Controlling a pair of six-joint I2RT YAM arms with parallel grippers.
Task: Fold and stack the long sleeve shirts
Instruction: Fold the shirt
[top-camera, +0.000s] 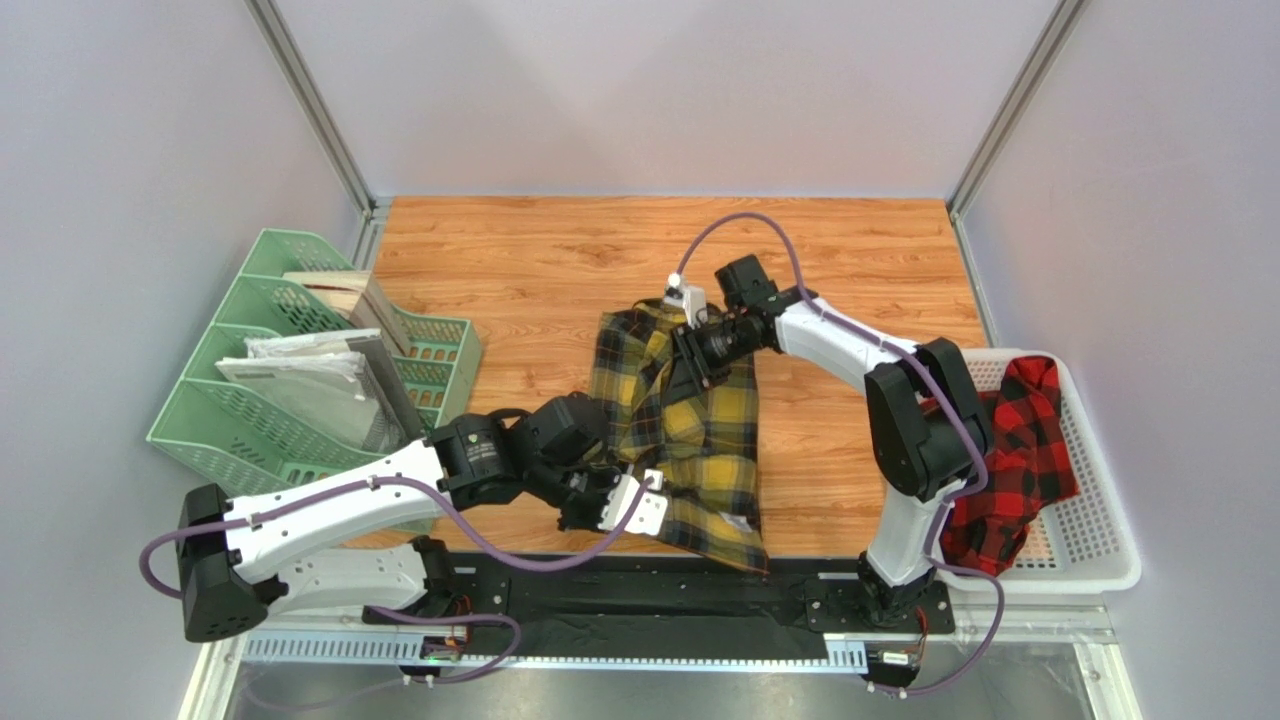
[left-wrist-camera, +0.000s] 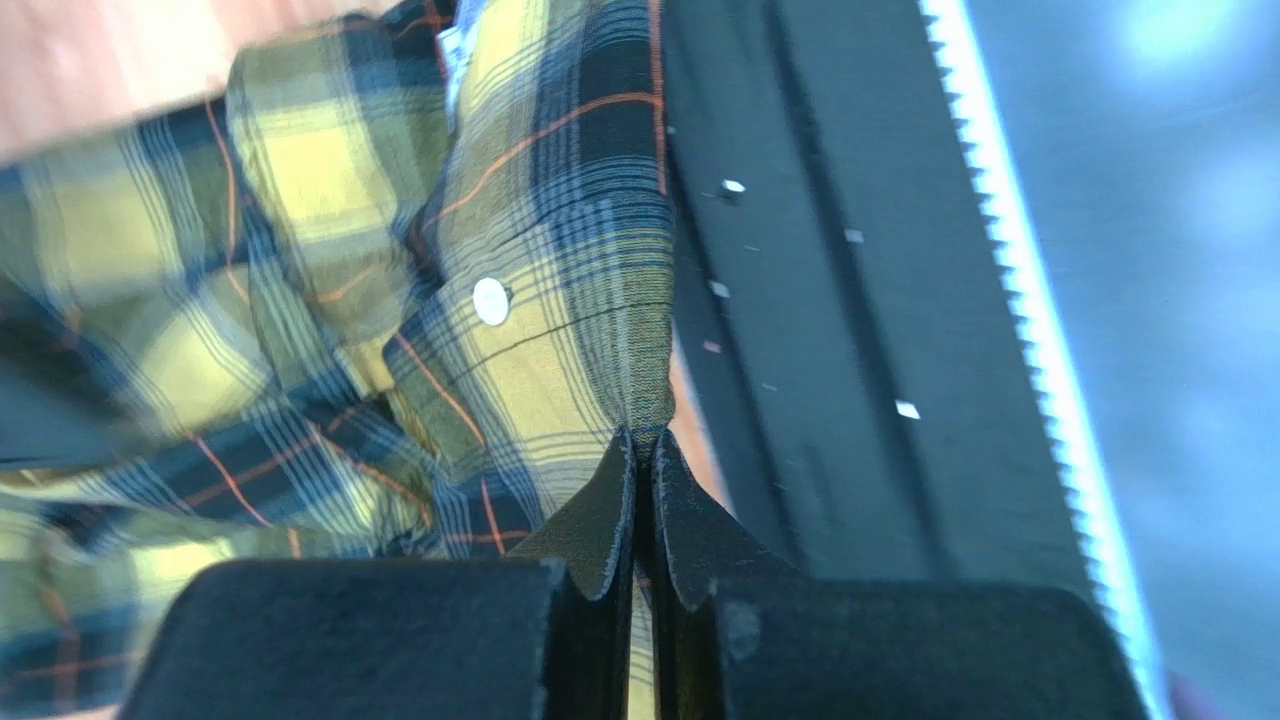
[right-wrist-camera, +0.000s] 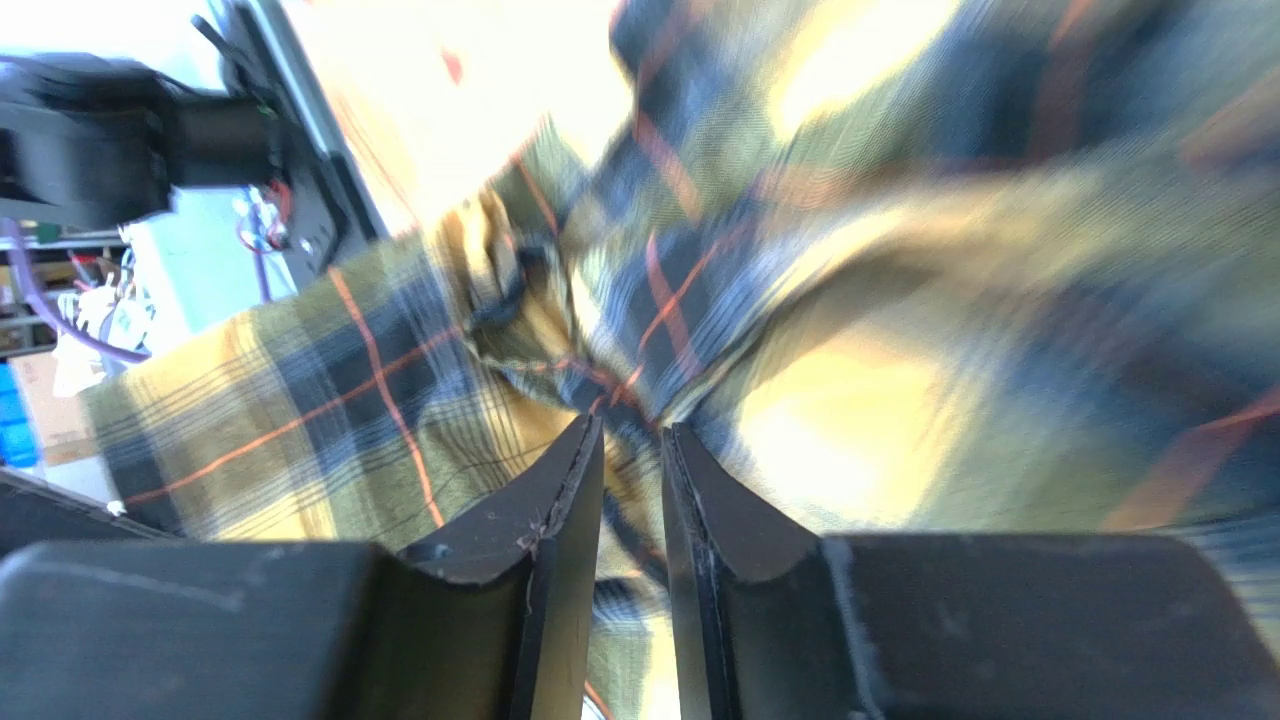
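At L we see a green rack (top-camera: 301, 375). L gripper (left-wrist-camera: 642, 447) is clamped tight on the near edge of the yellow shirt (top-camera: 706, 435), which lies crumpled mid table (top-camera: 842, 270). R gripper (top-camera: 699, 342) is over its middle, jaws a slit apart w/ cloth in the gap; we can't tell if it's gripped. Red shirt (top-camera: 1022, 450) drapes over the basket (top-camera: 1104, 555), far R.

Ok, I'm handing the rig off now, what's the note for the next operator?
Left end effector: shut on the near edge of the yellow shirt.
Right end effector: over the yellow shirt's middle, jaws slightly apart with cloth between; grip unclear.
Red shirt: heaped in the basket.
Done: yellow shirt on the table, crumpled.
Left: fold both, stack.
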